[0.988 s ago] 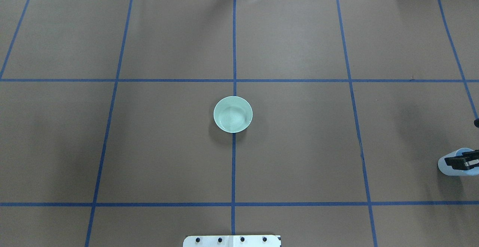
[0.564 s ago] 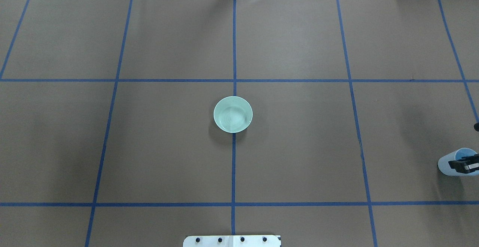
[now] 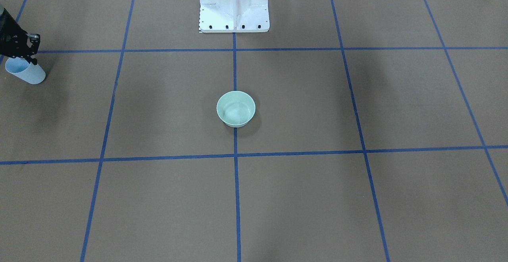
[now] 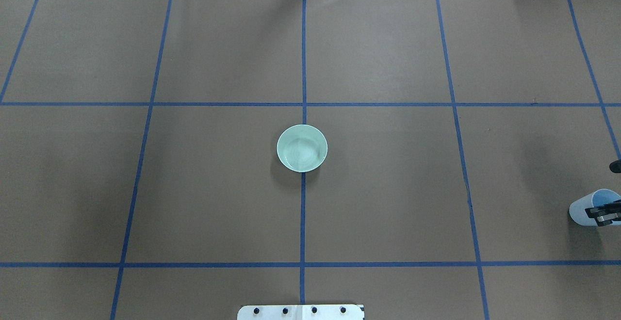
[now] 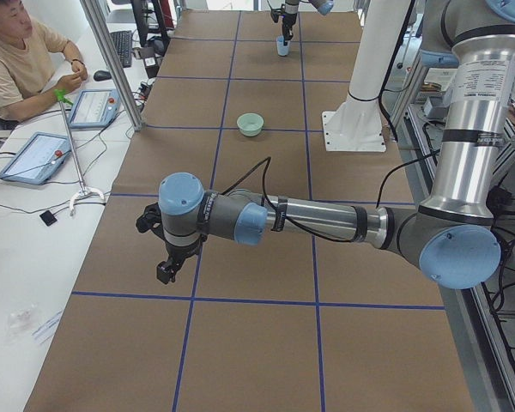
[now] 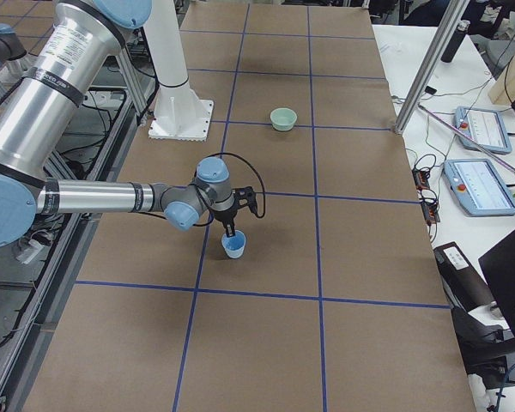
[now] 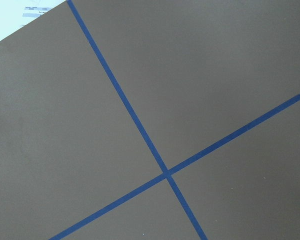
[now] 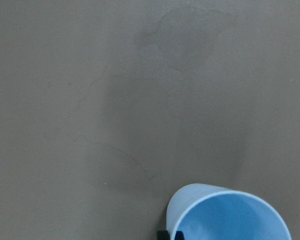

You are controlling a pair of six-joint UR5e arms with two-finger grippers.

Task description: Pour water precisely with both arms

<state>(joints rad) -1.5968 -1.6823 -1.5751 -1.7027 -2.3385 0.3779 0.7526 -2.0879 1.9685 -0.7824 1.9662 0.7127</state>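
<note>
A pale green bowl point(image 4: 280, 148) stands at the table's middle, also in the front view point(image 3: 235, 124). It looks empty. A blue cup point(image 4: 582, 209) stands upright at the far right edge, but far left in the front view point(image 3: 28, 75). My right gripper point(image 4: 589, 212) reaches down onto the cup. In the right wrist view its tips point(image 8: 170, 233) sit close together astride the cup's rim point(image 8: 230, 215). My left gripper point(image 5: 166, 273) hangs over bare table far left and shows only in the exterior left view. I cannot tell whether it is open.
The white pedestal point(image 3: 234, 12) stands at the table's robot side. Blue tape lines point(image 4: 303, 213) grid the brown table cover. An operator point(image 5: 17, 60) sits beside the table with tablets point(image 5: 34, 154) and a metal pole point(image 5: 112, 69).
My right gripper has shifted toward the right edge of the overhead view, uncovering more of the blue cup. The cup has barely moved. The bowl has not moved.
</note>
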